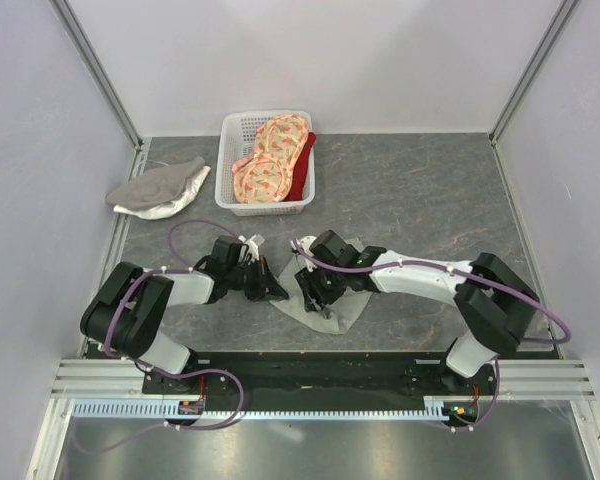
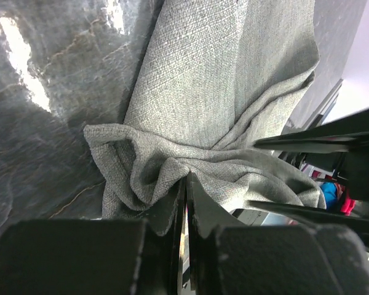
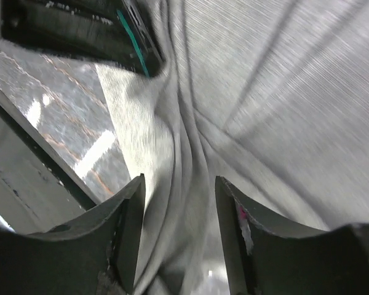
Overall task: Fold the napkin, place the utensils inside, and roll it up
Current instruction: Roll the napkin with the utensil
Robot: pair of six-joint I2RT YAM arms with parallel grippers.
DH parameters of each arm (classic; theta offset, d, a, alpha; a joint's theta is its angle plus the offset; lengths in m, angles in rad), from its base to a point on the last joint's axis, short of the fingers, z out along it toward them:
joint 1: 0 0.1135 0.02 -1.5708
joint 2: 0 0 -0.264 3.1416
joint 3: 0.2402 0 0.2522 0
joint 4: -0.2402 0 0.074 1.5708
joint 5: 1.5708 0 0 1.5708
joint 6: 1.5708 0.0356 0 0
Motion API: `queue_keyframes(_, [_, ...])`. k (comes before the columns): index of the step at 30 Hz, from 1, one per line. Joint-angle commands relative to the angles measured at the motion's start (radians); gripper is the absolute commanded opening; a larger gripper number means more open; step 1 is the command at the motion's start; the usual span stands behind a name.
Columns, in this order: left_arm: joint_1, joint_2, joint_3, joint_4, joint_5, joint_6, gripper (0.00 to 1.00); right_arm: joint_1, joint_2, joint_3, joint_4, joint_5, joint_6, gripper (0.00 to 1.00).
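left jaws pinched on bunched napkin (image 2: 221, 92), right jaws parted astride it

No text, label, brand, number or sign can be read on the napkin (image 2: 221, 80), the white basket (image 1: 226, 165) or the table (image 1: 420, 190).

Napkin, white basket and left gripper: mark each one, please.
napkin (image 2: 234, 92), left wrist view, flat stretch above the bunched folds.
white basket (image 1: 248, 116), top external view, far rim.
left gripper (image 2: 186, 184), left wrist view, between shut fingertips pinching the napkin.
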Motion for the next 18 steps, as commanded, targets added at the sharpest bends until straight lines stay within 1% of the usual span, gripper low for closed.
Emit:
queue_keyframes(1, [-0.019,0.043,-0.001,-0.086,-0.048,0.08,0.09,0.058,-0.138,0.06,-0.137,0.162,0.053,0.57])
queue_keyframes(3, [-0.022,0.043,0.005,-0.095,-0.046,0.081,0.09,0.087,-0.165,0.075,-0.174,0.192,0.079,0.57])
queue_keyframes(7, [-0.025,0.043,0.012,-0.107,-0.049,0.089,0.09,0.197,-0.207,0.103,-0.218,0.234,0.161,0.55])
queue_keyframes(9, [-0.026,0.042,0.012,-0.115,-0.051,0.09,0.09,0.227,-0.207,0.104,-0.22,0.234,0.208,0.51])
queue_keyframes(10, [-0.028,0.042,0.012,-0.115,-0.051,0.09,0.08,0.243,-0.204,0.1,-0.218,0.232,0.222,0.47])
queue_keyframes(12, [-0.03,0.042,0.012,-0.115,-0.051,0.092,0.08,0.253,-0.198,0.089,-0.22,0.234,0.257,0.42])
queue_keyframes(13, [-0.03,0.042,0.012,-0.115,-0.049,0.092,0.08,0.251,-0.198,0.071,-0.225,0.261,0.265,0.38])
queue_keyframes(16, [-0.031,0.04,0.016,-0.118,-0.046,0.094,0.08,0.25,-0.201,0.051,-0.255,0.329,0.29,0.33])
queue_keyframes(18, [-0.034,0.037,0.017,-0.121,-0.046,0.095,0.08,0.248,-0.202,0.044,-0.272,0.354,0.296,0.31])
